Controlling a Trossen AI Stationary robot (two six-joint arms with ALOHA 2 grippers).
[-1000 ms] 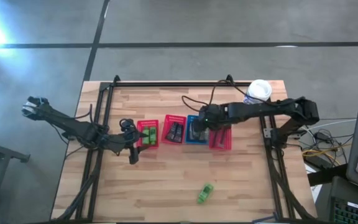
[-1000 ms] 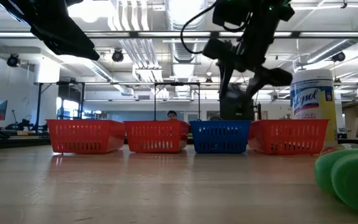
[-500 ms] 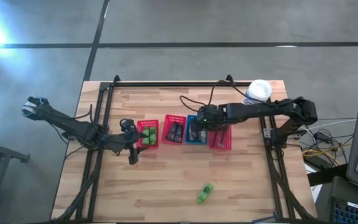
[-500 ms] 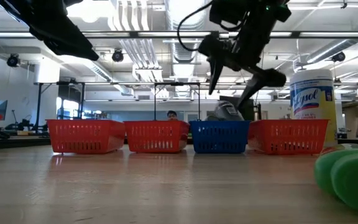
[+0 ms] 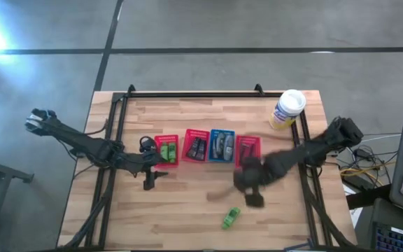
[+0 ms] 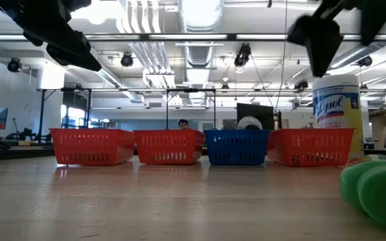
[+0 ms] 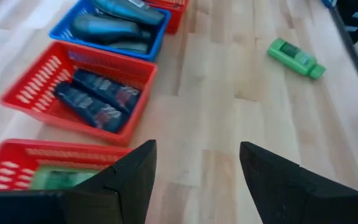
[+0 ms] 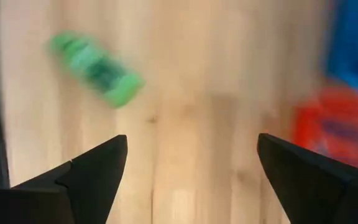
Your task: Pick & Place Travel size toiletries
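Note:
Four mesh baskets stand in a row mid-table: a red one (image 5: 166, 149) with green tubes, a red one (image 7: 79, 93) with black tubes, a blue one (image 5: 222, 146) with grey bottles, and a red one (image 5: 248, 150) at the right. One grey bottle (image 6: 250, 123) shows above the blue basket's rim. A single green tube (image 5: 231, 218) lies on the wood near the front edge, also seen as the green tube (image 8: 98, 68). My right gripper (image 5: 252, 192) hangs open between the baskets and that tube. My left gripper (image 5: 151, 178) stands open just in front of the leftmost basket.
A large white canister (image 5: 287, 110) with a blue label stands at the far right corner. Dark frame rails (image 5: 110, 140) run along both table sides. Bare wood lies between the basket row and the front edge.
My right gripper has opened above the blue basket and let go of a grey bottle, which now lies in that basket. It has then risen and swung fast toward the table's near edge, toward the green tube.

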